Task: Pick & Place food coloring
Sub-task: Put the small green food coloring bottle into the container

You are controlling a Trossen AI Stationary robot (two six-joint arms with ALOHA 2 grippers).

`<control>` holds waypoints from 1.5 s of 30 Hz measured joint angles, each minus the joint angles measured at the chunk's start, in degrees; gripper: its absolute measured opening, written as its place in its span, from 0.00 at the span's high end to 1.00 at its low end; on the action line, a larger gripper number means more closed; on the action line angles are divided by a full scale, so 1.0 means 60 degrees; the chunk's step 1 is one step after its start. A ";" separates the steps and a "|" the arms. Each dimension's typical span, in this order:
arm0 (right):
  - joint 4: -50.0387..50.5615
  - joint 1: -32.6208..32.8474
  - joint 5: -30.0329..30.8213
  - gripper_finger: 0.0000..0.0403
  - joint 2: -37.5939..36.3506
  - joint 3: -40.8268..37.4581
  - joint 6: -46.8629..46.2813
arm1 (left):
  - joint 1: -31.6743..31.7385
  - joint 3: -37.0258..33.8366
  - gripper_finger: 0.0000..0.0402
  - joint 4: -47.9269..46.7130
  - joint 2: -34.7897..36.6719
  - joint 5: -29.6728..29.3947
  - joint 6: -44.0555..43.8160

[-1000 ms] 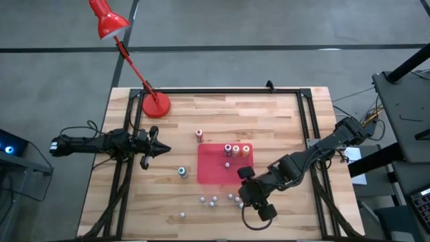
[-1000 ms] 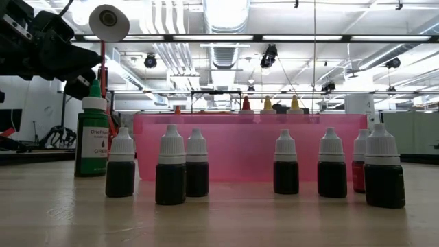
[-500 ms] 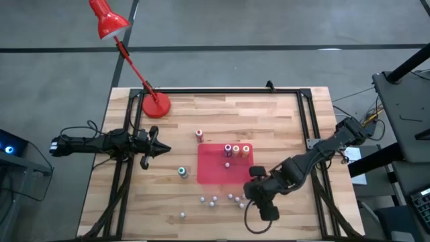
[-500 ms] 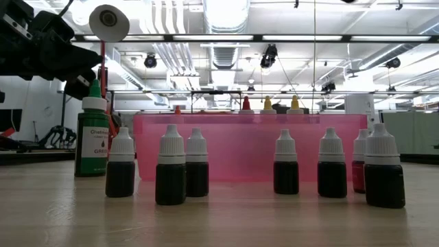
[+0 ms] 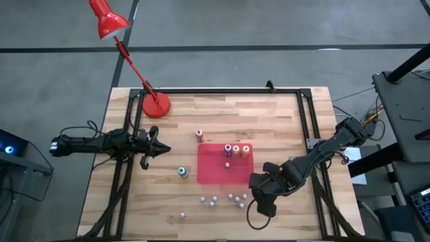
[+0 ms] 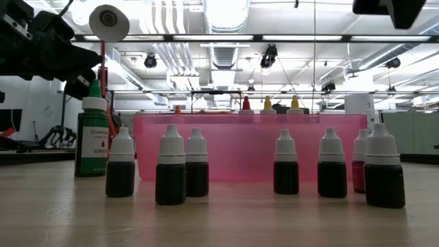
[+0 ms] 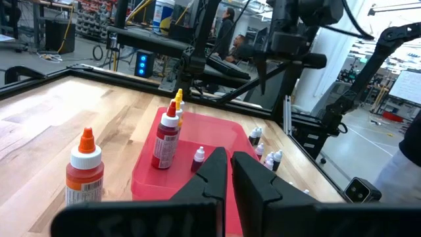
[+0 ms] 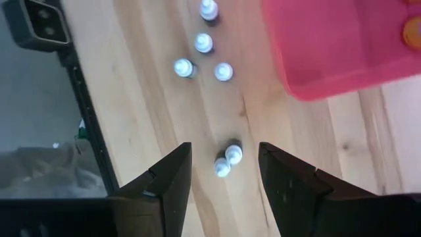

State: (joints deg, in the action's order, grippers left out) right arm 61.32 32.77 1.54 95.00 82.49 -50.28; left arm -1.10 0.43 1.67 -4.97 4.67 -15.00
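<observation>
The food coloring bottles stand upright. The pink (image 5: 228, 148), orange (image 5: 236, 150) and yellow-orange (image 5: 246, 150) ones are in the red tray (image 5: 211, 171). The red bottle (image 5: 199, 135) and the green bottle (image 5: 182, 172) rest on the wood. My right gripper (image 5: 255, 190) hangs open above the table near the tray's near right corner. In the right wrist view its fingers (image 8: 225, 148) frame two small white-capped bottles (image 8: 227, 158) far below without touching them. My left gripper (image 5: 164, 149) waits shut at the table's left, pointing at the tray (image 7: 228, 164).
Several small dark bottles with white caps (image 5: 213, 200) stand in a loose group near the table's near edge, and one more (image 5: 227, 164) stands in the tray. A red desk lamp's base (image 5: 156, 105) sits at the far left corner. A black frame (image 5: 306, 114) borders the table.
My right gripper has drifted from over the tray's near right corner toward the table's right edge. A dark part of it now shows at the top right of the low view. The bottles have kept their places.
</observation>
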 joint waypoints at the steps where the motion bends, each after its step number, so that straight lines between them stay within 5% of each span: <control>1: 0.0027 0.0003 -0.0017 0.58 0.0000 -0.0044 -0.0148 | 0.0000 0.0000 1.00 -0.0001 0.0002 -0.0001 0.0002; 21: -0.0083 0.0493 -0.0003 0.35 0.0128 -0.1451 -0.3577 | -0.0001 -0.0002 1.00 -0.0001 0.0003 0.0000 0.0003; 45: -0.1042 0.0512 0.0020 0.35 0.1016 -0.1617 -0.2553 | -0.0001 -0.0003 1.00 0.0000 0.0001 0.0000 0.0002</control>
State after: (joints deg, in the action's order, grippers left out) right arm 55.07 35.85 1.66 101.10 72.79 -65.60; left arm -1.11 0.41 1.67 -4.97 4.67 -14.99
